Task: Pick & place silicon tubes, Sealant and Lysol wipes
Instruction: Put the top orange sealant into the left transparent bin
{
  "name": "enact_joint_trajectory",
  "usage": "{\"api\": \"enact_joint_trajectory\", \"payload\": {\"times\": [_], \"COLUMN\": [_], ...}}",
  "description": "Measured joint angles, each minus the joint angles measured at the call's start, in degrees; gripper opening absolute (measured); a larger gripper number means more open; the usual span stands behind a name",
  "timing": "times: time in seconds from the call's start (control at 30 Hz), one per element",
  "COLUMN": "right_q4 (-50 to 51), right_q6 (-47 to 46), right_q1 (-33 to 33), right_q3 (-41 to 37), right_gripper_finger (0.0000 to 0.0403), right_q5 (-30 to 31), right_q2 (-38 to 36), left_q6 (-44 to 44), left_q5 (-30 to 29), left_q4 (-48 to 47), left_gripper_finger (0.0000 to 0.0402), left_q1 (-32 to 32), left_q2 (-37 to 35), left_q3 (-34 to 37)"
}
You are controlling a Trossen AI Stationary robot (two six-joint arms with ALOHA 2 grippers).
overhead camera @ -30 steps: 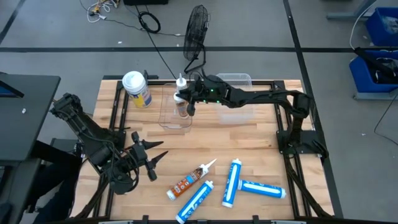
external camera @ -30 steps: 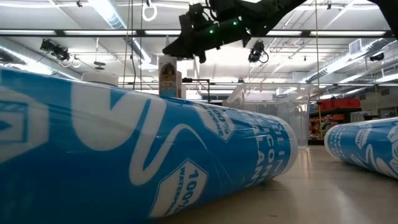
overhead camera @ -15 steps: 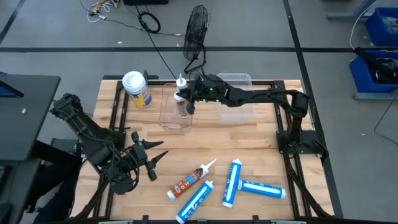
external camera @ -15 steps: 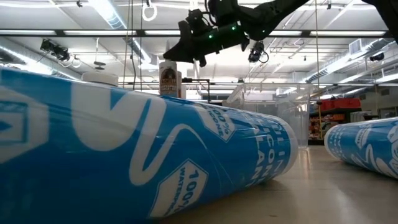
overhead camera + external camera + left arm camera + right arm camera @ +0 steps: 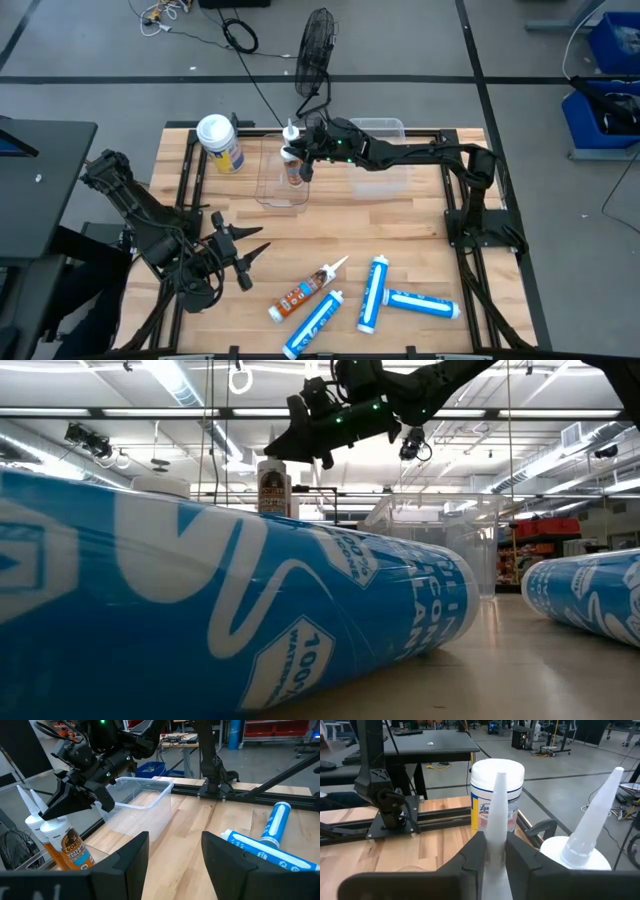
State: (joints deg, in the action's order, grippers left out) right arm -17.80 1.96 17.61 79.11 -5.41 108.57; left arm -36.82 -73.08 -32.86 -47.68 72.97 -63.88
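My right gripper reaches to the far left of the table and is shut on a brown-labelled sealant tube, which stands upright at a clear container. A second white-nozzled tube stands just beyond it. The Lysol wipes stand upright on their base at the far left corner and show past the nozzle in the right wrist view. Another brown sealant tube and three blue silicone tubes lie on their sides near the front edge. My left gripper is open and empty at the front left. My right gripper pinches the sealant tube's white nozzle between its two fingers, coming from the table's right side and slanting down. The tube hangs upright below the fingers. Whether its base rests on anything does not show.
A clear open-topped bin lies under my right arm at the far edge. Black frame rails run along the table's sides. The blue tubes lie close before the low camera and block most of its view.
My right gripper has come down a little with the sealant tube, which stays upright at the clear container.
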Motion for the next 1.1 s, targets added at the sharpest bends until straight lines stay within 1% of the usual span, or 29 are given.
{"api": "enact_joint_trajectory", "payload": {"times": [0.4, 0.5, 0.6, 0.87, 1.1], "right_q4": [0.17, 0.23, 0.41, 1.68, 2.45], "right_q6": [-1.06, -1.53, -1.60, -1.57, -0.49], "right_q1": [-0.07, -0.04, -0.26, -0.52, -0.59], "right_q3": [0.00, 0.00, 0.00, -0.04, -0.04], "right_gripper_finger": [0.0065, 0.0071, 0.0088, 0.0146, 0.0174], "right_q5": [0.00, 0.02, 0.07, 0.02, 0.41], "right_q2": [0.00, 0.02, 0.03, -1.65, -4.11], "left_q6": [-0.40, -0.44, -0.46, -0.48, -0.48], "left_q5": [0.00, 0.00, 0.00, 0.00, 0.00], "left_q4": [0.04, 0.04, 0.02, 0.04, 0.04], "left_gripper_finger": [0.0186, 0.0186, 0.0186, 0.0186, 0.0186], "left_q1": [-0.02, 0.00, 0.00, -0.01, -0.02], "left_q2": [0.00, 0.00, 0.00, 0.00, 0.00], "left_q3": [0.00, 0.00, 0.00, -0.02, -0.02]}}
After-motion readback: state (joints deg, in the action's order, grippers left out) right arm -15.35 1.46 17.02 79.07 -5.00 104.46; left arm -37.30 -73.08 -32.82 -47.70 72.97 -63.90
